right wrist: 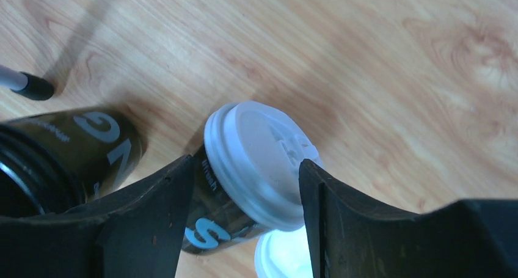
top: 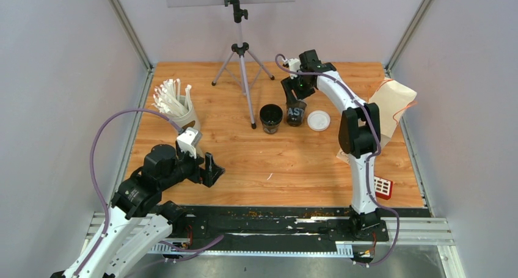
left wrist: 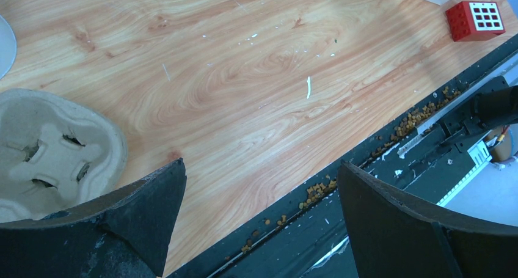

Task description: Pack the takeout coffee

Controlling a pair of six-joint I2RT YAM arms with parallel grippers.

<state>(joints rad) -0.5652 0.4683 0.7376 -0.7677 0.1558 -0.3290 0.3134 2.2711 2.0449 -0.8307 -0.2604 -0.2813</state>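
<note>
A black takeout coffee cup [right wrist: 220, 211] with a white lid [right wrist: 256, 156] stands at the back of the table between the fingers of my right gripper [right wrist: 244, 162]. The fingers have not yet closed on it. From above, the right gripper [top: 295, 101] covers only the top of this cup [top: 295, 114]. To its left stands a second black cup [top: 270, 118] with no lid on it. A loose white lid [top: 318, 120] lies to the right. My left gripper [top: 211, 168] hangs open over the near left of the table, holding nothing.
A brown pulp carrier tray [left wrist: 55, 149] lies beside the left gripper [left wrist: 261, 164]. A white cup of straws [top: 177, 107] stands at the left. A tripod [top: 242, 64] is at the back, with a paper bag [top: 391, 104] at the right and a red block [top: 383, 187] near the front right.
</note>
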